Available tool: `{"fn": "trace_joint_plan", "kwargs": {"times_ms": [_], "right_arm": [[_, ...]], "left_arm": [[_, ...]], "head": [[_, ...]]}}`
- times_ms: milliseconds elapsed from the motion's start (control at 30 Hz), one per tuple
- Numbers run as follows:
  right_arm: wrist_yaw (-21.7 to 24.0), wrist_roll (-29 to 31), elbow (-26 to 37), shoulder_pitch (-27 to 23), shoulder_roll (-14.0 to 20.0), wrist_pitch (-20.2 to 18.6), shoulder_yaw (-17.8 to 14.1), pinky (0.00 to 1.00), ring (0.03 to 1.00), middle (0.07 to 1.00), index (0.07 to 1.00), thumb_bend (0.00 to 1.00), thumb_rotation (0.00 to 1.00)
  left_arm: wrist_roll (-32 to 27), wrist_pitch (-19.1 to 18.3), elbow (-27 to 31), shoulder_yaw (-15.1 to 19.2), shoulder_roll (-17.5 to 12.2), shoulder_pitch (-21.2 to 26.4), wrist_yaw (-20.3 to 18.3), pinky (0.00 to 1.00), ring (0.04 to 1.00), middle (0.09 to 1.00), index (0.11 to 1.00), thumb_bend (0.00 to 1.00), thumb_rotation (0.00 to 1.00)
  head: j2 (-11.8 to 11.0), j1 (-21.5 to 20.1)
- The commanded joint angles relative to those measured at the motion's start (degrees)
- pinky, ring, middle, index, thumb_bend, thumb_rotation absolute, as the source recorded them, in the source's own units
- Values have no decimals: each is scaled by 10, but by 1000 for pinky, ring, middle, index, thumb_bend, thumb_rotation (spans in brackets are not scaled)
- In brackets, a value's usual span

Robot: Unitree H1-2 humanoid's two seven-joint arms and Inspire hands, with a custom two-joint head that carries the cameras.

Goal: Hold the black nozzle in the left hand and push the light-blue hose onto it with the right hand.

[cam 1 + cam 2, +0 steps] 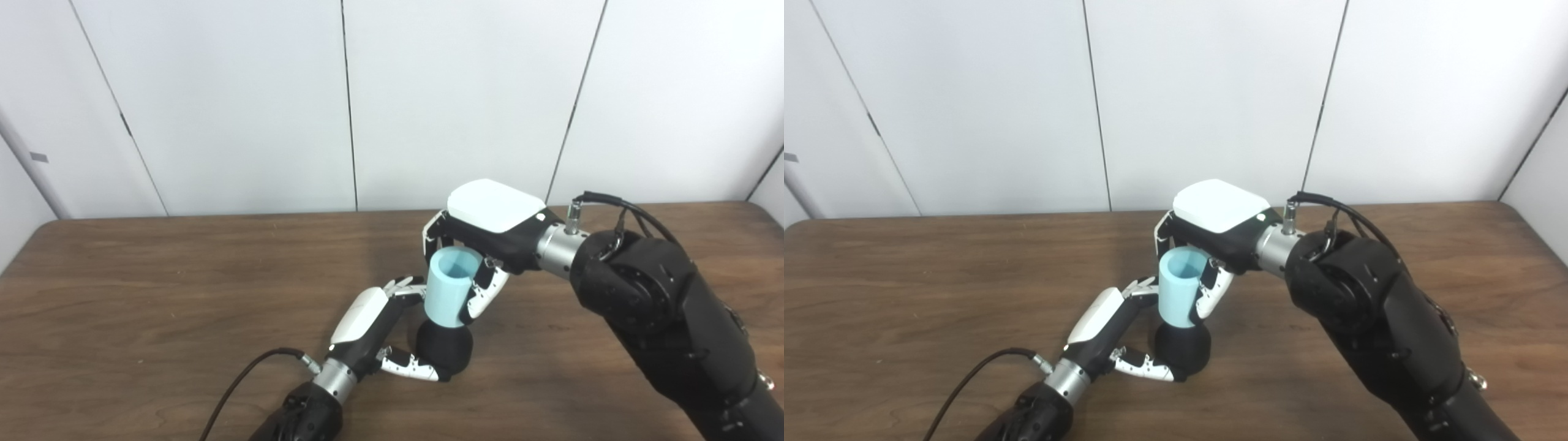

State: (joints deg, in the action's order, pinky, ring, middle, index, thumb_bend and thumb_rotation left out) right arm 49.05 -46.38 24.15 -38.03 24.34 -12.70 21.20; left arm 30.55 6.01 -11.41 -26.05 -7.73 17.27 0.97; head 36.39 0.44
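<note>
Hose [450, 288], light-blue, stands nearly upright with its open mouth up, its lower end on the black nozzle [444, 350], on a brown wooden surface [153, 294] before white wall panels [245, 104]. Left hand [383, 334] grips the nozzle; right hand [484, 245] wraps the hose.

A brown wood-grain table [153, 294] fills the lower half of the frame. Behind it, white wall panels [233, 104] with dark seams span the top.
</note>
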Motion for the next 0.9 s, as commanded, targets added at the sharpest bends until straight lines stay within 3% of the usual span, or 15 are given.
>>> {"fn": "trace_joint_plan", "kwargs": {"times_ms": [0, 133, 200, 267, 400, 633, 867], "right_arm": [[7, 0, 13, -7, 11, 2, -5, 156, 249, 393, 506, 522, 0], [5, 4, 23, -8, 8, -3, -10, 253, 354, 433, 529, 525, 4], [4, 7, 28, -7, 5, -5, -13, 316, 415, 505, 509, 523, 92], [-5, 11, 33, -2, 3, 0, -15, 397, 492, 580, 617, 835, 304], [-22, 14, 31, 4, 3, 18, -19, 469, 557, 622, 659, 982, 432], [-52, 31, 24, 9, 5, 60, -25, 599, 685, 721, 681, 1000, 511], [-107, 54, 16, 17, 10, 134, -39, 799, 880, 888, 800, 1000, 629]], "left_arm": [[18, -37, -43, -14, -10, -62, -27, 1000, 941, 805, 482, 521, 73], [18, -36, -43, -14, -10, -61, -26, 1000, 941, 805, 482, 521, 73], [18, -36, -42, -14, -11, -62, -27, 1000, 941, 805, 482, 521, 73], [18, -37, -41, -14, -11, -62, -27, 1000, 941, 805, 482, 521, 73], [18, -36, -41, -13, -11, -63, -28, 1000, 941, 805, 482, 521, 73], [18, -33, -43, -13, -12, -63, -26, 1000, 941, 805, 482, 521, 73], [19, -37, -41, -13, -12, -63, -29, 1000, 941, 805, 482, 521, 73]], "head": [[0, 0], [0, 0], [0, 0], [0, 0], [1, -1], [0, -1], [0, -1]]}}
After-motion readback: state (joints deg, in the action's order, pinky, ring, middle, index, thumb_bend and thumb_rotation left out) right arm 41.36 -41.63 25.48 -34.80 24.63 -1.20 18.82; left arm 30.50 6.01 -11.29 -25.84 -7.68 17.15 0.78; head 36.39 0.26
